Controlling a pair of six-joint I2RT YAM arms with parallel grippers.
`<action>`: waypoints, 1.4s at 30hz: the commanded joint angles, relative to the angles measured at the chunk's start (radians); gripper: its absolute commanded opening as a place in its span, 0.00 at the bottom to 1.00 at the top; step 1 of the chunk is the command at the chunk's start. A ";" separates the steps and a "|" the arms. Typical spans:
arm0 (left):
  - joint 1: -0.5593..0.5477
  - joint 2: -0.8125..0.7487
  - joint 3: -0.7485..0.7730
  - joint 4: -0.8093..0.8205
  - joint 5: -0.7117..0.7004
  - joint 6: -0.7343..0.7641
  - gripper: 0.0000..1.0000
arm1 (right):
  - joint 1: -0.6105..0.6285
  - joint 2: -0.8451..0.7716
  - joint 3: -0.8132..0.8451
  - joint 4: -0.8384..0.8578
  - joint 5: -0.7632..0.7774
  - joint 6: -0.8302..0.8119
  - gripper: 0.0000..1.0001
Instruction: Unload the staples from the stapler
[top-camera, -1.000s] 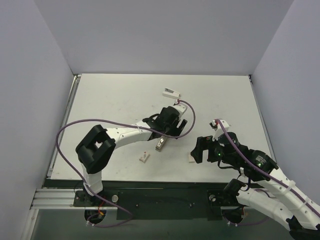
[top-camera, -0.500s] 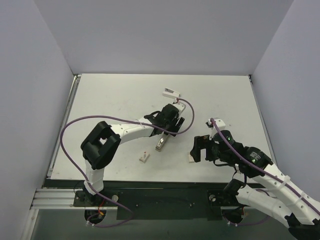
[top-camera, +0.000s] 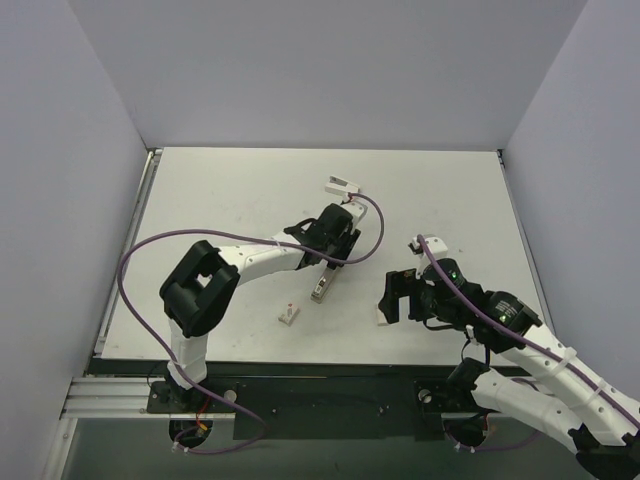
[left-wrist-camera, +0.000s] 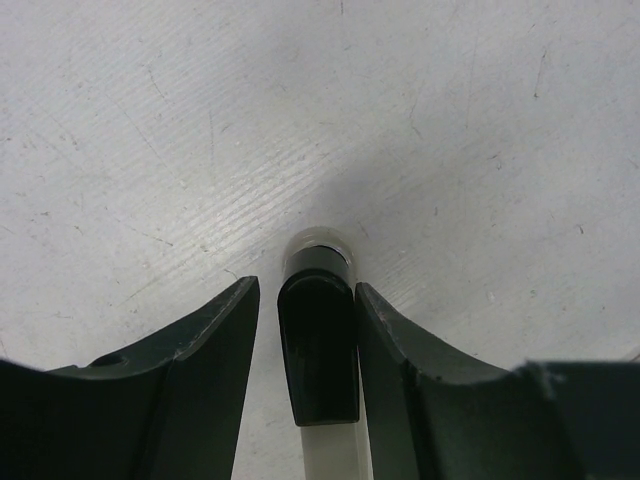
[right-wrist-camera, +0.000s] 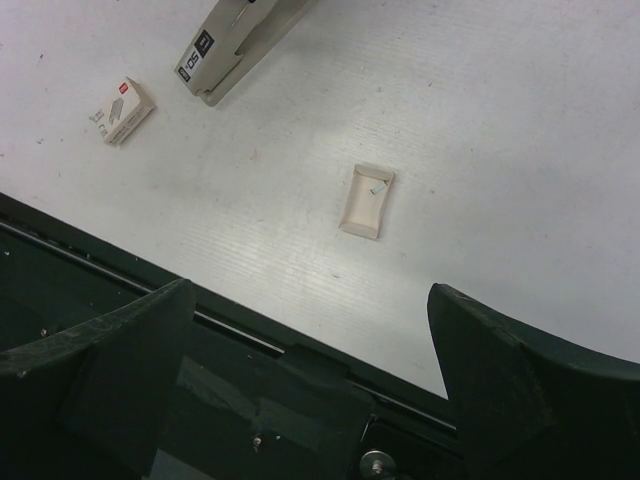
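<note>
Roughly at the middle of the table (top-camera: 230, 200) lies the stapler (top-camera: 323, 283), its length running from the back of the table toward the arms. The left gripper (left-wrist-camera: 306, 288) is at the stapler's far end. Its two fingers (left-wrist-camera: 200, 380) stand on either side of the black, rounded tip, narrowed to little more than the tip's width. In the left wrist view a thin strip of table shows between the tip and each finger, so the jaws straddle the stapler without clearly pressing on it.

Near the stapler's near end, toward the left arm's side, sits a small staple box (right-wrist-camera: 120, 110) with a red mark on its top. On the other side of the stapler, a little farther off, lies a small open cardboard tray (right-wrist-camera: 367, 200) with a tiny grey scrap in it. Beyond the stapler's far end, toward the back wall, rests a white, open-sided piece (top-camera: 341, 185).

The right gripper (right-wrist-camera: 310, 295) hangs just beside the tray on the side away from the stapler. Its jaws are spread wide and hold nothing.
</note>
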 joint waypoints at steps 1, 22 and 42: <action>0.013 -0.001 0.002 0.022 0.020 0.008 0.53 | 0.007 0.017 0.007 0.015 0.006 -0.008 0.95; 0.025 -0.085 -0.056 0.060 0.096 -0.014 0.00 | 0.009 -0.006 0.012 0.022 -0.009 -0.010 0.95; 0.025 -0.519 -0.417 0.379 0.556 -0.081 0.00 | 0.010 -0.029 0.124 -0.038 -0.107 -0.160 0.92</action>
